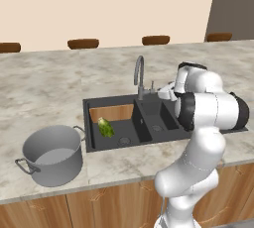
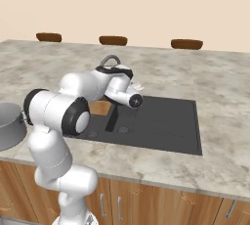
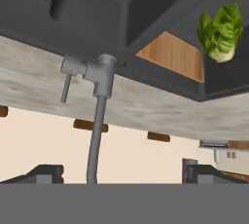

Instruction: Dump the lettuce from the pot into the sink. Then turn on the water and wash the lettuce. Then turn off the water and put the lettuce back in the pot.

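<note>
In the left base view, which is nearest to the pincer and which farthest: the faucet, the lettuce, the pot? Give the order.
The pincer is open, beside the faucet at the back of the sink.
1. Faucet: just left of the pincer.
2. Lettuce: lying in the left basin, farther left.
3. Pot: on the counter, left of the sink.

Pot (image 1: 52,155) looks like plain grey brushed metal, kinda matt. Sink (image 1: 163,115) is a dark charcoal matt finish, smooth, with a wood-brown panel (image 1: 111,112) on the far wall of the left basin. Faucet (image 1: 139,76) is dull grey metal. Countertop (image 1: 49,88) is mottled beige stone, cabinets (image 1: 99,206) glossy-ish wood grain. Lettuce (image 1: 105,127) is crinkly and leafy.
</note>
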Controlling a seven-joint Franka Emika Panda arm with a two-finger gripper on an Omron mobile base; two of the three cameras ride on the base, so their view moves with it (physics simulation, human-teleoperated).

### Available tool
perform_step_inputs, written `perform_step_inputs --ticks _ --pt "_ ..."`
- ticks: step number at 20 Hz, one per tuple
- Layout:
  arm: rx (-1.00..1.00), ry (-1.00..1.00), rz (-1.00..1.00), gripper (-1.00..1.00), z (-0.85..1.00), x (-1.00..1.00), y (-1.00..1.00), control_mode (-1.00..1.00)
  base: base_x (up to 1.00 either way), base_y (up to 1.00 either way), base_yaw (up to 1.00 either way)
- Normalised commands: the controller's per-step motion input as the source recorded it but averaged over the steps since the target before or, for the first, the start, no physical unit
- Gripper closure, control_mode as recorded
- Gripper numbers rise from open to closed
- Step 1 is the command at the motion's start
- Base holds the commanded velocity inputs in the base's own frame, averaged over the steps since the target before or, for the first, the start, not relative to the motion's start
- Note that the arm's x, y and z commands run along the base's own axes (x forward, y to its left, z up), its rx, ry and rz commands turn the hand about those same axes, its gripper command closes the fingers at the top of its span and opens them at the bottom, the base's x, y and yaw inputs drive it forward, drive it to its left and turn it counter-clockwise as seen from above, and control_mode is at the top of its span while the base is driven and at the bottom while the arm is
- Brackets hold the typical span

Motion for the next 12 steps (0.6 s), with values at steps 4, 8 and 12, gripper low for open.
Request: perform_step_inputs --ticks 4,8,12 --pt "0.02 0.01 0.00 -1.00 -0.33 0.42 -0.05 -1.00 0.00 0.00 0.00" --pt "0.08 0.00 -0.03 -1.00 -0.07 0.36 -0.16 -1.00 0.00 0.00 0.00" --pt "0.07 0.00 -0.03 -1.00 -0.08 0.35 -0.14 -1.00 0.00 0.00 0.00"
